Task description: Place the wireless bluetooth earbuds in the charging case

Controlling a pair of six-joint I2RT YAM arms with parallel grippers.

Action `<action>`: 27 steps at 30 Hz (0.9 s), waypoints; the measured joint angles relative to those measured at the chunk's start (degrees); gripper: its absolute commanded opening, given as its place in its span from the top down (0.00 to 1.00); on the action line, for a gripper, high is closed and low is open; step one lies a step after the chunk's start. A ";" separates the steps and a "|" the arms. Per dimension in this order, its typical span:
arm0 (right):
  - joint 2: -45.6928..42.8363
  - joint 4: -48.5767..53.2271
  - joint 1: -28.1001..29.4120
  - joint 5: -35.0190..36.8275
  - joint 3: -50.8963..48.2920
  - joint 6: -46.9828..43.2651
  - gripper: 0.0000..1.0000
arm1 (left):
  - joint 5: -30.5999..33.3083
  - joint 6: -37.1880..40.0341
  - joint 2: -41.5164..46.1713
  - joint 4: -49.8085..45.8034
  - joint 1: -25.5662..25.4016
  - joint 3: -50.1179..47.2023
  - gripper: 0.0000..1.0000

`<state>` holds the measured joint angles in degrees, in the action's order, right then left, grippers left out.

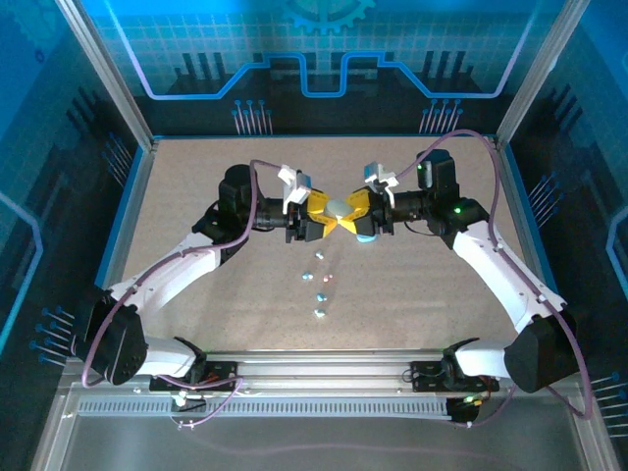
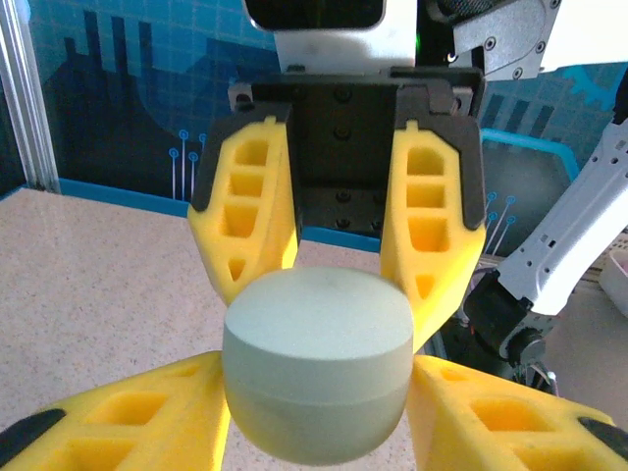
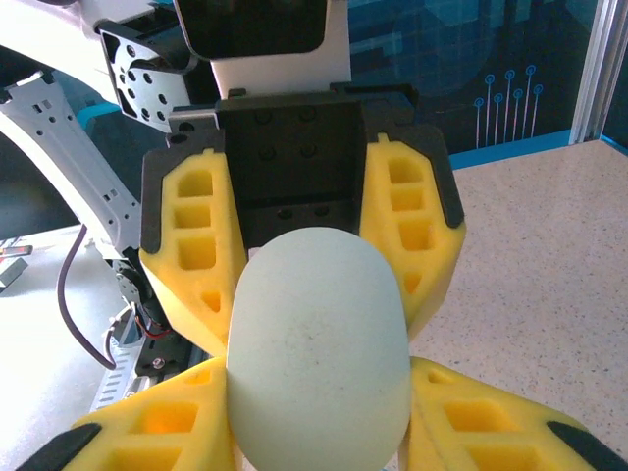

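Both arms meet mid-table, grippers nose to nose. Charging case (image 2: 316,339) – pale, pebble-shaped, lid closed – held off table (image 1: 196,186) between them. Left gripper (image 2: 316,417) part open around case, yellow fingers (image 2: 147,412) at either flank. Right gripper (image 3: 319,422) grasping same case from opposite end, pads against its sides. Earbuds (image 1: 321,295) – five tiny pastel pieces in loose line on table, nearer arm bases, apart from case. Light blue object (image 1: 365,236) just below right gripper; cannot tell what it is
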<state>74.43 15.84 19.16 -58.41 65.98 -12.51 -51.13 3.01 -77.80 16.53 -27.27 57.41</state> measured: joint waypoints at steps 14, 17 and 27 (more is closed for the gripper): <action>0.00 0.07 0.07 -0.57 0.00 -1.14 0.62 | -1.22 -0.07 -0.02 -2.51 -0.11 1.64 0.54; -0.02 0.11 0.15 -0.59 0.00 -1.27 0.62 | -1.25 -0.04 -0.15 -2.73 -0.07 1.73 0.53; -0.07 0.02 0.15 -0.57 0.00 -0.72 0.58 | -1.27 0.81 -0.15 -3.87 0.02 2.08 0.63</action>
<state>74.37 15.86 19.31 -58.98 65.98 -13.23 -52.40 3.81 -77.95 12.67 -27.24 59.48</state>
